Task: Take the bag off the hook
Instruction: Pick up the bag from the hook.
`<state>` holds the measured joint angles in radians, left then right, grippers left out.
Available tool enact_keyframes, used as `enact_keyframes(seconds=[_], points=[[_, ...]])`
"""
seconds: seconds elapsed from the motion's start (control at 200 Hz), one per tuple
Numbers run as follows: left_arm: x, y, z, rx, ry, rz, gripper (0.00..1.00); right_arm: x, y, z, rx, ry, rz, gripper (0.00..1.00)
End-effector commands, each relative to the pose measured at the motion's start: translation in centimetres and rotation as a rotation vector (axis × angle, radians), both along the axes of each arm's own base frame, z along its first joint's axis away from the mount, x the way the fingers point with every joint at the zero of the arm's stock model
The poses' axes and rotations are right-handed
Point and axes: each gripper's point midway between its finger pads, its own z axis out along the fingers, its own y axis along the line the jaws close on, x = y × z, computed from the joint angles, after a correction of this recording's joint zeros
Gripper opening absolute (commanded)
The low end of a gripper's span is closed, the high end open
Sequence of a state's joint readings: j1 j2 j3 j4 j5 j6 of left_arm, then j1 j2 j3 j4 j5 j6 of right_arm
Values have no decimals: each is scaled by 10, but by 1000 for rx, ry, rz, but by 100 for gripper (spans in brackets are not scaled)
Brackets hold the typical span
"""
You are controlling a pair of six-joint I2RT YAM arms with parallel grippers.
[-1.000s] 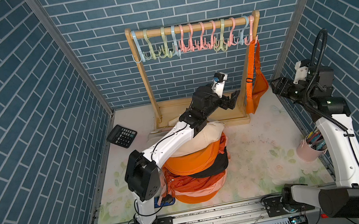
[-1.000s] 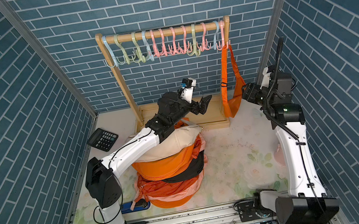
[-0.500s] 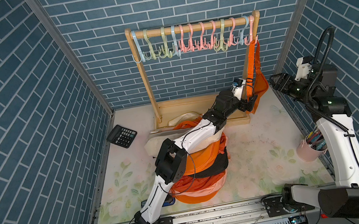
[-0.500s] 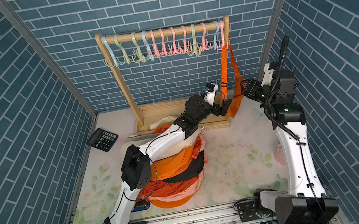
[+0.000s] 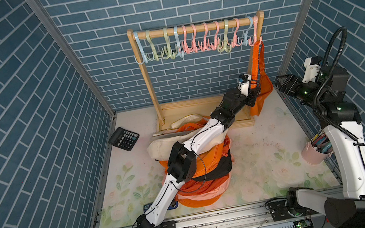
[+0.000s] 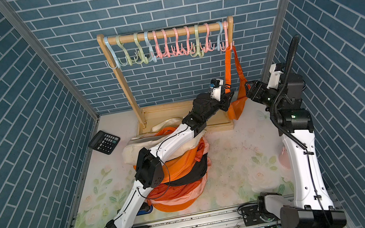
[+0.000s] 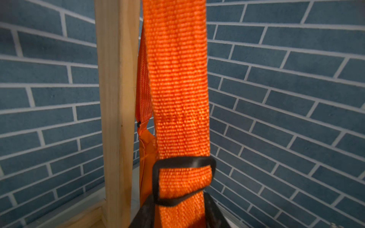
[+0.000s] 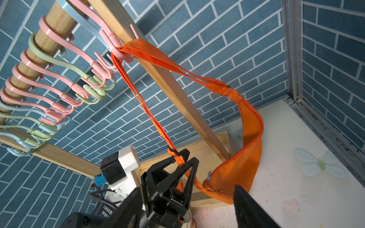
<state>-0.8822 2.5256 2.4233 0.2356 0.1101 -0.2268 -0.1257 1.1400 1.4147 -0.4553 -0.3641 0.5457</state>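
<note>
In both top views, an orange fabric belt bag is hanging by its orange woven strap from the pink plastic hook at the right end of a wooden rail rack. The pouch is sagging beside the rack's right post, down towards the rack's base. The left arm is stretching over a pile of orange and cream bags. The left hand is meeting the strap low down. The right hand is hovering just beside the pouch, apart from it. A black calculator is lying on the floral surface near the left wall.

In the left wrist view, the strap is filling the middle of the picture, running up beside the pale wooden post. A black plastic buckle is sitting across the strap. Just below it, the left hand's dark fingers are standing on either side of the webbing.

In the right wrist view, the strap is looping over the pink hook, and one length is running down to the left hand. The left hand's two black fingers are apart, one on each side of the strap just under the buckle. The pouch is drooping past the post, its lower end by the rack's base. The right hand's own dark fingers are spreading wide, clear of the bag.
</note>
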Motion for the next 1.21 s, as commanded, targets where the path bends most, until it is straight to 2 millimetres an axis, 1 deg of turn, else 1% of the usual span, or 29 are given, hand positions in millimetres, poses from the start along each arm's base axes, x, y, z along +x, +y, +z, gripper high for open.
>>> enact_keyframes(seconds=[0.0, 0.12, 0.145, 0.18, 0.205, 0.27, 0.385, 0.505, 0.695, 0.825, 0.92, 1.075, 1.115, 1.2], points=[[-4, 0, 7, 8, -8, -7, 27, -3, 3, 6, 13, -32, 14, 72], [-9, 5, 16, 21, -30, -4, 16, -1, 4, 7, 20, -34, 23, 72], [-10, 7, 19, 22, -36, -3, 12, -1, 5, 7, 21, -36, 24, 72], [-11, 9, 23, 23, -43, -3, 9, -1, 5, 8, 22, -37, 26, 72], [-12, 11, 26, 25, -47, -3, 5, 0, 5, 9, 22, -39, 27, 72], [-14, 16, 34, 28, -56, -5, 0, 1, 5, 10, 23, -41, 30, 72], [-18, 25, 48, 30, -63, -4, 0, 3, 7, 12, 26, -44, 45, 72], [-15, 39, 54, 59, -34, 18, 0, 6, 14, 16, 25, -65, 91, 72], [-16, 58, 70, 79, -21, 34, 0, 20, 17, 13, 23, -85, 124, 72], [-20, 71, 83, 83, -26, 36, 0, 29, 20, 18, 11, -111, 151, 72], [-22, 81, 92, 78, -34, 39, 0, 34, 22, 25, -2, -139, 171, 72], [-25, 92, 101, 85, -42, 38, 0, 48, 24, 35, -14, -182, 197, 71], [-25, 94, 102, 92, -47, 38, 0, 54, 23, 35, 0, -177, 193, 70], [-22, 102, 103, 101, -44, 46, 0, 66, 27, 35, 21, -181, 222, 68]])
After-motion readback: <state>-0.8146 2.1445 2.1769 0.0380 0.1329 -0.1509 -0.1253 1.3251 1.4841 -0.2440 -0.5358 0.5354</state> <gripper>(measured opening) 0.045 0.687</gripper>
